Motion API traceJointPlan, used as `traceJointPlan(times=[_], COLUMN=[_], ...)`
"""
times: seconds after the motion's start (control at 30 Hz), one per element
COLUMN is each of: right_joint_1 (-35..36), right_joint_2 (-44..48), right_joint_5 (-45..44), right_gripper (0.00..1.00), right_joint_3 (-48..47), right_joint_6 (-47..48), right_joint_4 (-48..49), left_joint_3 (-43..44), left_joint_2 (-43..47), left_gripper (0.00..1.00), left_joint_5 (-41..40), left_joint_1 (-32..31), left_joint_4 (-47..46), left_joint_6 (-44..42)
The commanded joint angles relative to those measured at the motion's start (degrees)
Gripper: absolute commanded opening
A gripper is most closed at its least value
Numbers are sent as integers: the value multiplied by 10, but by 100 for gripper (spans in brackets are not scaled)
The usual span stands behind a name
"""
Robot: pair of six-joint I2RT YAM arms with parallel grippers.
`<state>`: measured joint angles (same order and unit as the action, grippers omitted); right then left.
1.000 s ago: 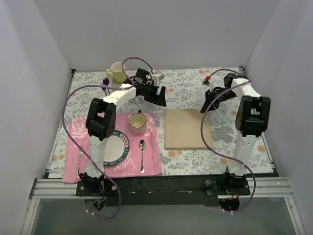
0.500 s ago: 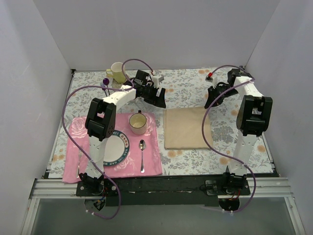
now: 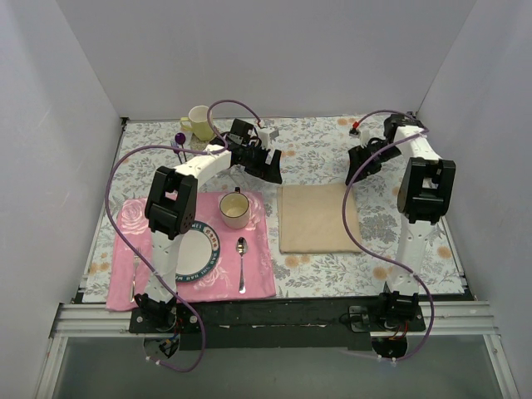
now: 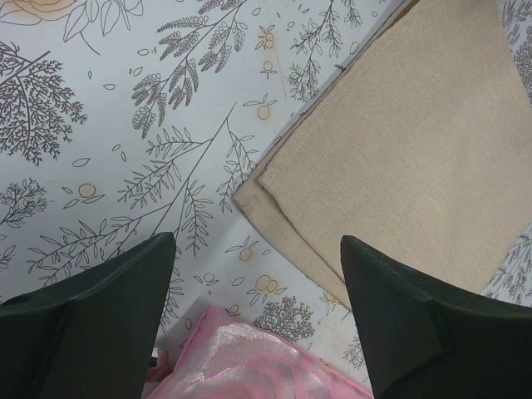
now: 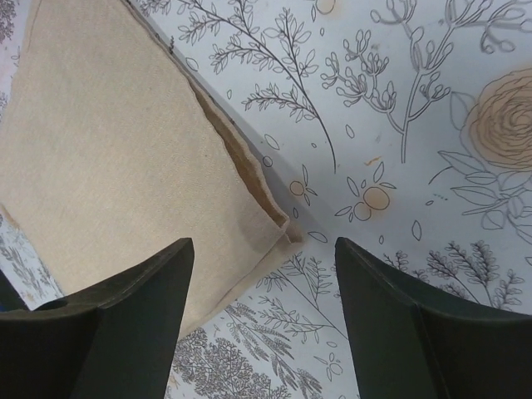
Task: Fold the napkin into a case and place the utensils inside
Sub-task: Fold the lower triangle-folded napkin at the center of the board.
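Note:
The beige napkin point(image 3: 318, 218) lies folded flat as a rectangle right of centre. Its layered corners show in the left wrist view point(image 4: 399, 150) and the right wrist view point(image 5: 108, 166). My left gripper point(image 3: 272, 169) hovers open just off its far left corner, jaws point(image 4: 258, 249) empty. My right gripper point(image 3: 359, 165) hangs open above the far right corner, nothing between its fingers point(image 5: 264, 249). A silver spoon point(image 3: 241, 264) lies on the pink placemat point(image 3: 258, 278), and a silver fork point(image 3: 133, 279) lies left of the plate.
On the placemat stand a plate point(image 3: 196, 249) and a beige cup point(image 3: 235, 209). A yellow mug point(image 3: 198, 122) and a purple-handled fork point(image 3: 179, 141) sit at the back left. White walls enclose the grey floral tablecloth point(image 3: 316, 141).
My right gripper has gone from shut to open and drawn back from the napkin's far right corner. The left arm has barely moved.

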<state>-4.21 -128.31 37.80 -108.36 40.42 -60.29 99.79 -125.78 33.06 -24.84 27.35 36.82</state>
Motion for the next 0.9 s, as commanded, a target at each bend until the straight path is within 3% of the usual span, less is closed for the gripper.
traceJointPlan(times=[0.0,0.27,0.53,0.87], right_joint_1=[1,1,-8,-22], right_joint_2=[-34,-62,-79,-100], right_joint_5=[17,62,90,51], right_gripper=[74,57,60,66], right_joint_3=[-27,-35,-46,-73], right_joint_6=[-6,-10,-52,-61], right_joint_4=[-56,-70,-65,-57], left_joint_3=[13,7,-6,-16], left_joint_2=[44,50,60,68], left_gripper=[80,80,80,80], left_joint_5=[3,3,3,3], left_joint_1=[3,3,4,4], left_joint_4=[-7,-7,-8,-10], left_joint_6=[-10,-5,-3,-3])
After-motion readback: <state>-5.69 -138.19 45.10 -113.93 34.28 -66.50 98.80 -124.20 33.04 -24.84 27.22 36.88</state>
